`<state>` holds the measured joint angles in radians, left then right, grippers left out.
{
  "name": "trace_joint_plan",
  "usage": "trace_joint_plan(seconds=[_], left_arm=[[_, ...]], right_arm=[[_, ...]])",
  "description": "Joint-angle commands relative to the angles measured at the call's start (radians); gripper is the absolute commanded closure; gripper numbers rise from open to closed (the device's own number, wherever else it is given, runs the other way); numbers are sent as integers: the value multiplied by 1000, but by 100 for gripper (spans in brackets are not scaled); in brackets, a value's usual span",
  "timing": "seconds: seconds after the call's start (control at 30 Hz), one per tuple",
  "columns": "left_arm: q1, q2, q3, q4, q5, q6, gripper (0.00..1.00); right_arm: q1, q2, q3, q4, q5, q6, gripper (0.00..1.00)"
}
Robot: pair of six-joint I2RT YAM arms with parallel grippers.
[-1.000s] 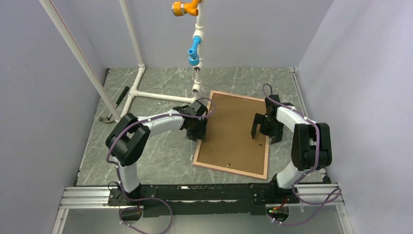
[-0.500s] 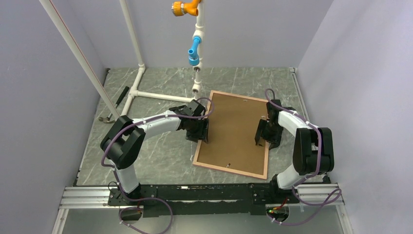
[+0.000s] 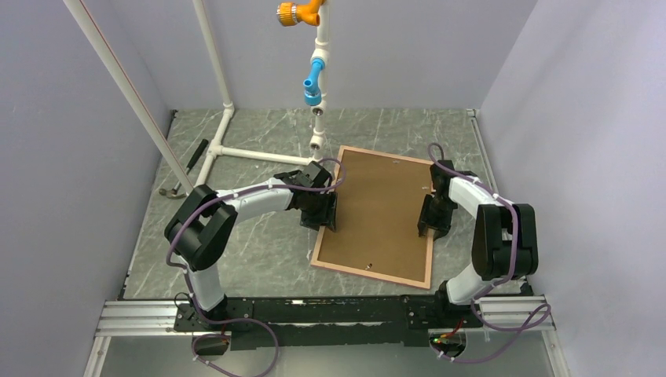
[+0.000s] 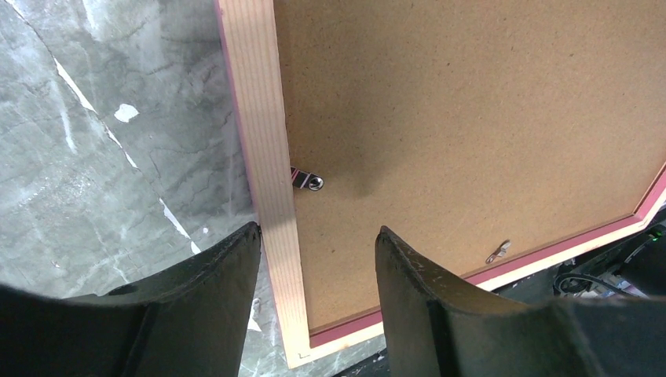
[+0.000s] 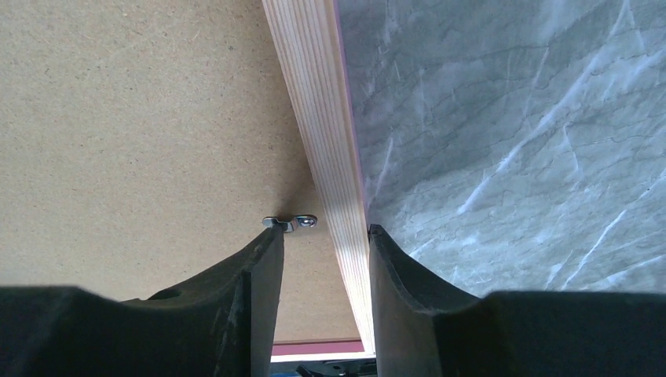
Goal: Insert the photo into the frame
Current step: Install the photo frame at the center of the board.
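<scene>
The frame (image 3: pixel 369 275) lies face down on the table, tan wood rim up, with the brown backing board (image 3: pixel 377 208) set in it. The photo is hidden. My left gripper (image 3: pixel 326 220) is low over the frame's left rail (image 4: pixel 263 133) and straddles it, open (image 4: pixel 318 232), just short of a small metal clip (image 4: pixel 308 180). My right gripper (image 3: pixel 428 229) straddles the right rail (image 5: pixel 318 94), open but narrow (image 5: pixel 323 229). Its inner finger touches a metal clip (image 5: pixel 290 222) and its outer finger stands against the rail's outer edge.
A white pipe stand (image 3: pixel 251 153) crosses the table to the left of the frame's far end, and its upright carries blue and orange fittings (image 3: pixel 312 82). A dark-handled tool (image 3: pixel 188 165) lies at the far left by the wall. Another clip (image 3: pixel 367 267) sits near the frame's near rail.
My right gripper has shifted a little at the frame's right rail and its jaws have narrowed a lot. My left gripper stays at the left rail, its jaws a little wider.
</scene>
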<state>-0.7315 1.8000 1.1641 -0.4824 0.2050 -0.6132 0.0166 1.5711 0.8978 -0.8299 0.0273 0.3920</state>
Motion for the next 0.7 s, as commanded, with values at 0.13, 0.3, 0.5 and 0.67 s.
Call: trace_joint_plan(seconds=[0.13, 0.3, 0.5, 0.67], left_arm=[[2, 32, 26, 19, 6, 19, 41], [3, 58, 29, -1, -10, 23, 42], [1, 71, 31, -19, -44, 23, 46], [1, 76, 29, -22, -46, 28, 48]], right_arm=[[3, 51, 71, 4, 68, 10, 95], [3, 31, 83, 39, 38, 14, 45], [3, 88, 99, 26, 120, 9, 46], [3, 87, 113, -1, 192, 10, 60]])
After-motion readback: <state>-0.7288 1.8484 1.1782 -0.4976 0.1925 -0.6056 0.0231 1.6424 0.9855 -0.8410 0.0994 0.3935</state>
